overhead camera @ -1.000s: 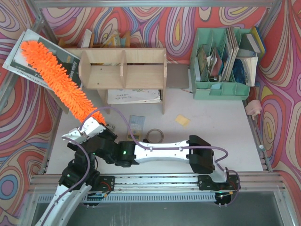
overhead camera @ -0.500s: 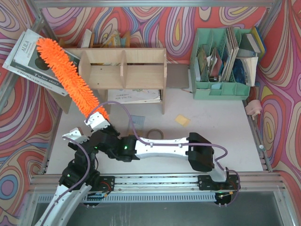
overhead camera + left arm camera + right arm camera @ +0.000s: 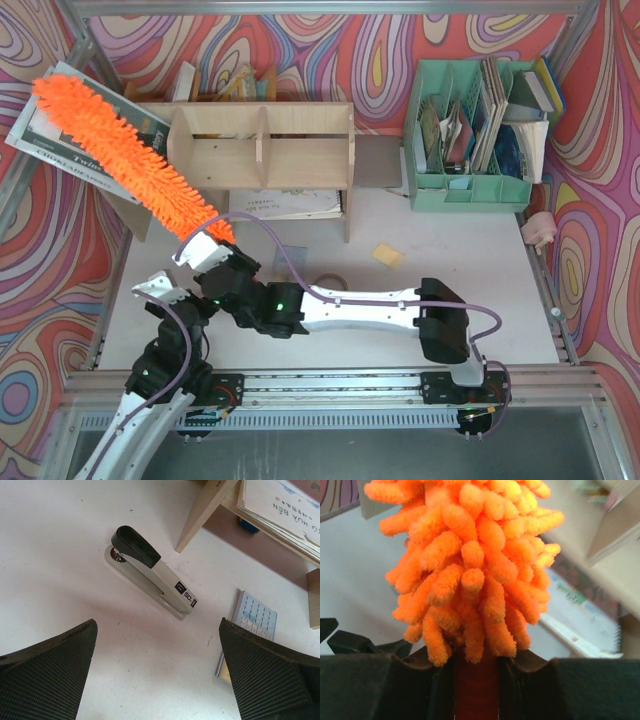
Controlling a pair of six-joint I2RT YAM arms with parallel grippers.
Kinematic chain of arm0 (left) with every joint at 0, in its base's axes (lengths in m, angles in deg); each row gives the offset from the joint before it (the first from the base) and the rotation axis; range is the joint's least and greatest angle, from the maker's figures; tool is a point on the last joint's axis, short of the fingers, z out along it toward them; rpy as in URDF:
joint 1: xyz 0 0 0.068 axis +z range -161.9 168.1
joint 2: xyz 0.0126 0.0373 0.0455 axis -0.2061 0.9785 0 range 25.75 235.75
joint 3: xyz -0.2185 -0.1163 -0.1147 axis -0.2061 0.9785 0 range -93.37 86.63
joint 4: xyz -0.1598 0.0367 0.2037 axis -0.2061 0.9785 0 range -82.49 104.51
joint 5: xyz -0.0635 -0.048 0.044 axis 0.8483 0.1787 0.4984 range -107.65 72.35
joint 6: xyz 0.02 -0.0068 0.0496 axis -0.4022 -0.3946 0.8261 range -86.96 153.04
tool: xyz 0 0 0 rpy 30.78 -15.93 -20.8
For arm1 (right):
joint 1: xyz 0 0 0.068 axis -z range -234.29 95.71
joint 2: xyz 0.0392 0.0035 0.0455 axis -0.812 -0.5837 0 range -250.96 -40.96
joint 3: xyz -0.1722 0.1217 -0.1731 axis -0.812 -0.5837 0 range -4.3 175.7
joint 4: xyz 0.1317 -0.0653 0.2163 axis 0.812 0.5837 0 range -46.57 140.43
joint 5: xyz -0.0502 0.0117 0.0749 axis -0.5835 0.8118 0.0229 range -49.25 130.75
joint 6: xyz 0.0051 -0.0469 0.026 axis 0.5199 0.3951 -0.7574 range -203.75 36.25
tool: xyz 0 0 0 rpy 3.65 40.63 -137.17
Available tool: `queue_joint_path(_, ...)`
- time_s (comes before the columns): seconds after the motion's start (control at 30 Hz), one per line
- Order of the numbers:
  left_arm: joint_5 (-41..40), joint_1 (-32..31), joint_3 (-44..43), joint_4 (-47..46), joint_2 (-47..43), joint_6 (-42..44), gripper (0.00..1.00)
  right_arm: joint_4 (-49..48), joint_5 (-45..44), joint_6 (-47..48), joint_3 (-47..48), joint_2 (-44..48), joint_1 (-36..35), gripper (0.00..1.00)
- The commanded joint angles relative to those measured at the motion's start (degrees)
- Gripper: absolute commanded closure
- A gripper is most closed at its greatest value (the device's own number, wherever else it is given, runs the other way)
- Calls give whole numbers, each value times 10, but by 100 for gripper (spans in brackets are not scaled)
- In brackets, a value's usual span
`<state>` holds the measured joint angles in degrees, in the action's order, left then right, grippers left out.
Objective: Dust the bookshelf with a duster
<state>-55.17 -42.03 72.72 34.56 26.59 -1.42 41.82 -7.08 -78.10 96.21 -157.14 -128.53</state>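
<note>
The orange fluffy duster [image 3: 130,165] slants up and to the left from my right gripper [image 3: 200,252]; its tip lies over a book left of the bookshelf [image 3: 262,145]. The right gripper is shut on the duster's handle [image 3: 475,690], and the fluffy head [image 3: 465,565] fills the right wrist view. The light plywood bookshelf stands at the back centre; its two upper compartments look empty. The duster's head is left of the shelf's left side panel. My left gripper [image 3: 160,290] is low at the front left, open and empty [image 3: 157,680], over bare table.
A stapler [image 3: 152,572] and a calculator [image 3: 252,617] lie near the shelf's leg [image 3: 202,515]. A book lies under the shelf [image 3: 285,205]. A tape roll [image 3: 330,285], a yellow note [image 3: 387,255] and a mint-green file organiser [image 3: 470,130] are to the right.
The duster's head swung right toward the shelf's left panel, then back out to the left. The right gripper has moved slightly away from the arm bases. The left arm has stayed put.
</note>
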Motion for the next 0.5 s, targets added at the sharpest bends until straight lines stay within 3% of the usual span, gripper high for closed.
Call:
queue_joint_path(0.0,4,-2,9,-13,-4,7,2,-147,18,238,-3,66,-1,100)
queue_joint_path(0.17,12,-2,8,-14,-5,10,2,-187,44,411,18,81,19,100)
queue_joint_path(0.47,18,-2,8,-15,-6,10,2,-200,76,612,117,64,93,100)
